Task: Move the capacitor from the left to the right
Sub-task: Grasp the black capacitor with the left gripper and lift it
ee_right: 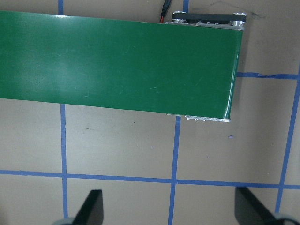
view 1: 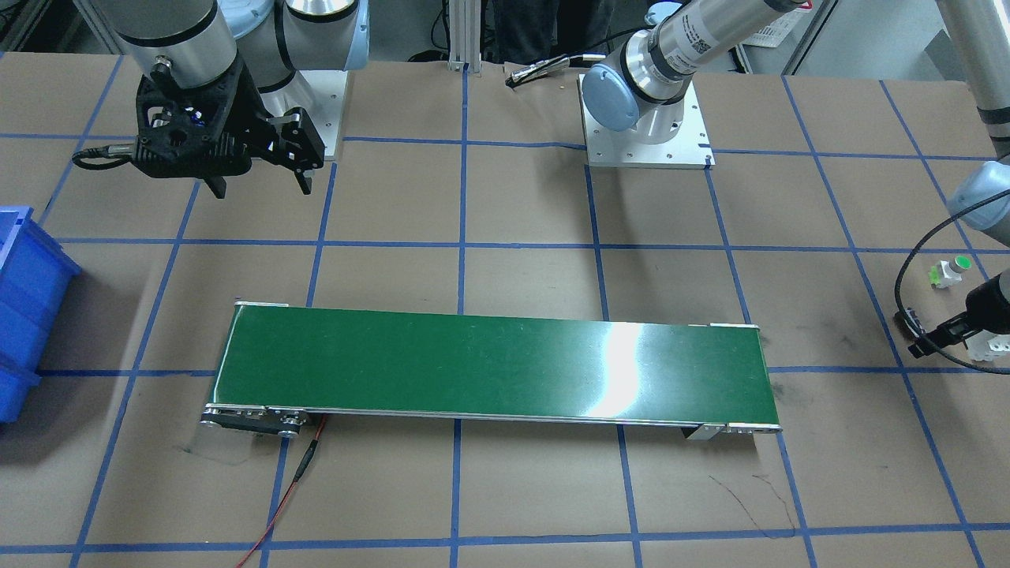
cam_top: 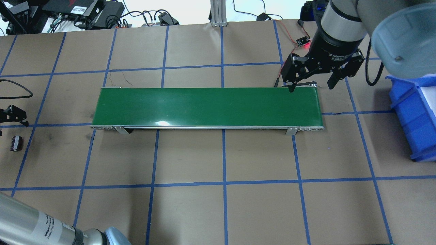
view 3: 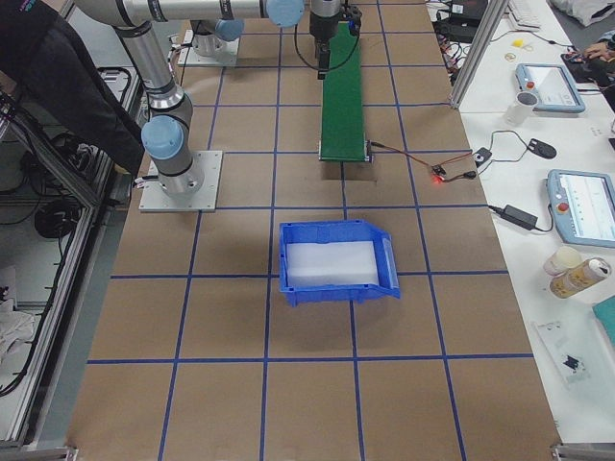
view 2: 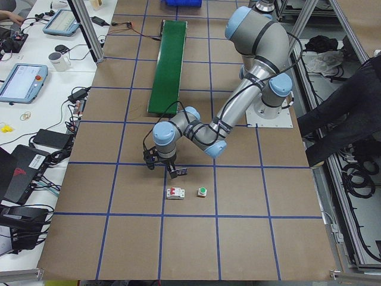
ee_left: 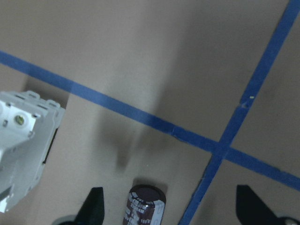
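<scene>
Now poises left pincer (ee_left: 169,199) wide open, empty, above the capacitor (ee_left: 144,206) on the bench (cam_top: 204,204); poises right pincer (cam_top: 311,87) likewise agape, gripping nothing, over the belt's (cam_top: 204,107) right end.

Capacitor (ee_left: 144,206) is showing glossy dark sleeve; belt (view 1: 489,367) is shining glossy green; surface (view 1: 536,497) is looking matt, brown paper w/ tape; bin (view 3: 338,291) is looking smooth plastic

A: Mid worktop (cam_top: 259,156)?
B: Green conveyor (cam_top: 207,107), lengthwise.
A: R end?
B: Blue bin (view 3: 336,261), white inside; red wire (view 3: 404,154) nearer conveyor.
A: L end?
B: White breaker (view 2: 174,193) near green-capped button (view 2: 202,192), not touching.
</scene>
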